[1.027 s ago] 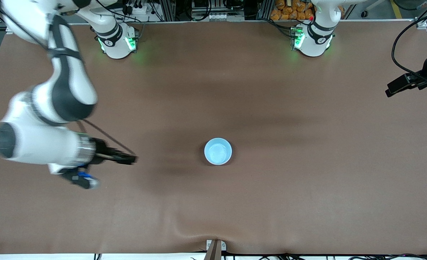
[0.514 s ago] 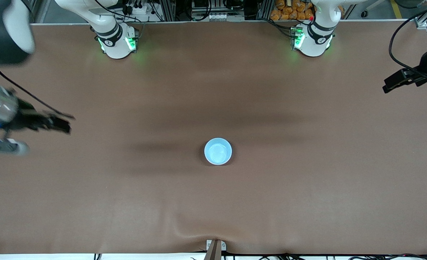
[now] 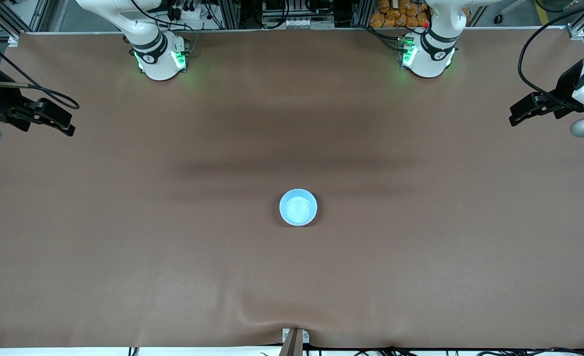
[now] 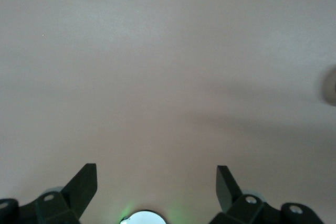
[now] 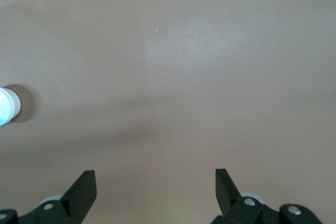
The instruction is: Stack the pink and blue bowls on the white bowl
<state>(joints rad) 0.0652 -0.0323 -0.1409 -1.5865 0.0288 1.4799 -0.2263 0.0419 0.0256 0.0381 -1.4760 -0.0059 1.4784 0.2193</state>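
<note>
Apparently finished: the blue bowl [image 3: 298,207] tops a single stack on the surface [image 3: 420,247], well apart from both hands. Left hand [image 4: 156,179] and right hand [image 5: 155,181] hover wide open, empty.

Left tool [image 3: 517,118] and right tool [image 3: 64,126] hover open.

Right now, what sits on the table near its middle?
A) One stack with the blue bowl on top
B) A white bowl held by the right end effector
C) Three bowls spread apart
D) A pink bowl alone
A: the front view shows only the blue bowl from above, alone on the table; the left end effector and right end effector hang open and empty at the ends.
</note>
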